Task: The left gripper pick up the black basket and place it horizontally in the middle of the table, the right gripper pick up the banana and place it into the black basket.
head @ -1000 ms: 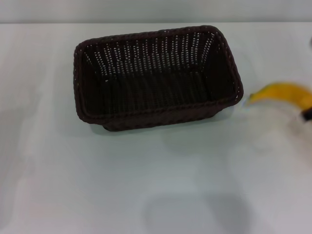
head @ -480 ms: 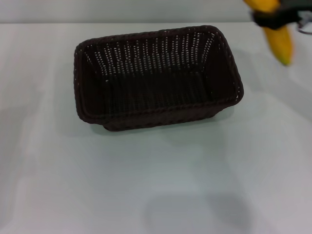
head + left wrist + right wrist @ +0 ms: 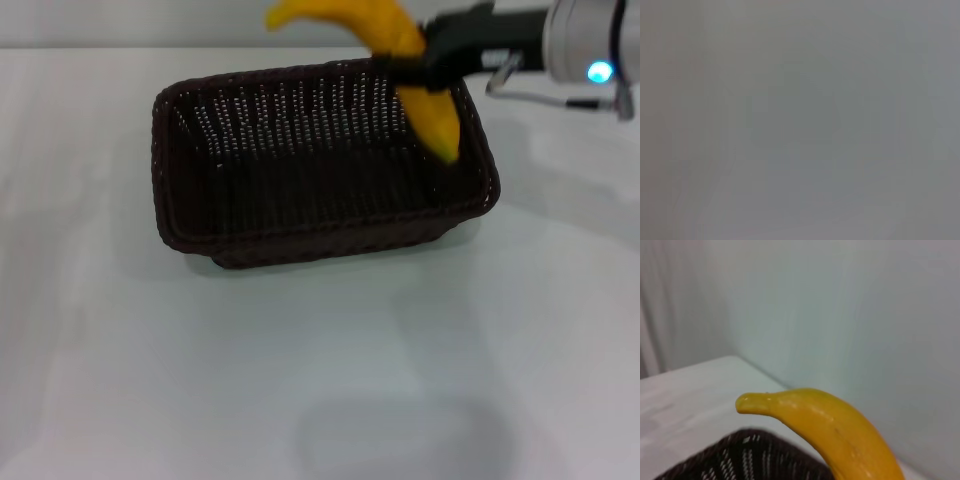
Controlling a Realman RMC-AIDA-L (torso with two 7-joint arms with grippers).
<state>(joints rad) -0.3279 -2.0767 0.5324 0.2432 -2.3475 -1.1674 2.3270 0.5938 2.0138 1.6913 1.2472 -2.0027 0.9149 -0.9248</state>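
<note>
The black basket (image 3: 320, 160) lies lengthwise across the middle of the white table (image 3: 320, 350), open side up and with nothing inside. My right gripper (image 3: 420, 68) reaches in from the upper right and is shut on the yellow banana (image 3: 400, 50), which it holds in the air over the basket's far right corner, one end pointing down into the basket. In the right wrist view the banana (image 3: 830, 432) fills the foreground above the basket's rim (image 3: 750, 455). The left gripper is out of view.
A pale wall (image 3: 840, 315) rises behind the table's far edge. The left wrist view is a blank grey surface.
The right gripper has carried the banana from low beside the basket's right side, up past the far right, to above the basket's far right corner. The basket has not moved.
</note>
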